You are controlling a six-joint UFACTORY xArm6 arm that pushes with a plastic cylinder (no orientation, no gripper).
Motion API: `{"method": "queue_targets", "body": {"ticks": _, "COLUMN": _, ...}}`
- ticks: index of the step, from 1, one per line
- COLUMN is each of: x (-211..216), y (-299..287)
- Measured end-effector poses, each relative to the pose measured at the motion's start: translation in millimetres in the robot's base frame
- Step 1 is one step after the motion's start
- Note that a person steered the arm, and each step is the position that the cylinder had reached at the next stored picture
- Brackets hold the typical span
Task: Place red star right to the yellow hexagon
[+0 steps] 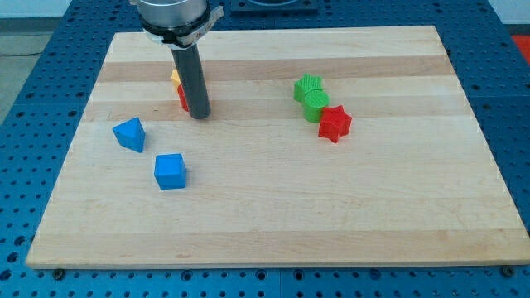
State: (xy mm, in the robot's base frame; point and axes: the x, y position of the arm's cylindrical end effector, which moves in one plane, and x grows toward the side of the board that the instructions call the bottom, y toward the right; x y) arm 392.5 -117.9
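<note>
Resting my tip (199, 115) toward the surface's (273, 215) top-left corner, I have it against a red block (181, 98) and a yellow block (175, 76) — both mostly hidden behind the rod. My tool is a bare rod, holding nothing. The red star (334, 124) sits right of centre, touching the lower of two green blocks (311, 97).

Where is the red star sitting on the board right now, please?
The red star lies right of the view's centre, touching the lower green block, far right of my tip.
</note>
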Motion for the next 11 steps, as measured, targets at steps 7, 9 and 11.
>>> {"method": "queue_targets", "body": {"ticks": 7, "x": 35.2, "y": 257.0}}
{"method": "queue_targets", "body": {"ticks": 9, "x": 38.7, "y": 177.0}}
{"method": "queue_targets", "body": {"ticks": 11, "x": 85.4, "y": 147.4}}
